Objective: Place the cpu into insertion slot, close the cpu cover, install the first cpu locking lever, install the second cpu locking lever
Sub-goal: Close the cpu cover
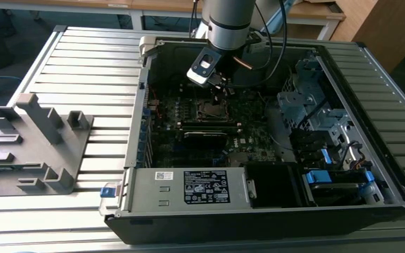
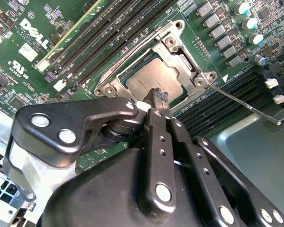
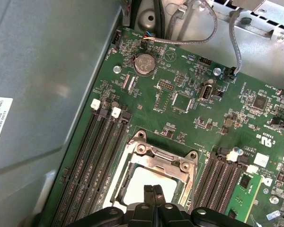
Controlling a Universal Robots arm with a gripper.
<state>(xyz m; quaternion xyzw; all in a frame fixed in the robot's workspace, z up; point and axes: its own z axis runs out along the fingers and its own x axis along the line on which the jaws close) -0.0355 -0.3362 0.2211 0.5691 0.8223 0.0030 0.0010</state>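
Slatted metal table point(image 1: 61, 58), open computer case point(image 1: 135, 137). Gripper point(image 2: 158, 96) at 12 o'clock of insertion slot point(image 1: 213, 108) in exterior view, fingers pinched together over cpu point(image 2: 144, 80), which sits in slot. Cpu cover point(image 2: 180, 54) down.

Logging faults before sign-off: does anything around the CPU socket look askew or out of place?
One thing: a thin locking lever juts out from the cpu cover corner across the memory slots instead of lying along it. The cpu sits flat; no damage shows.
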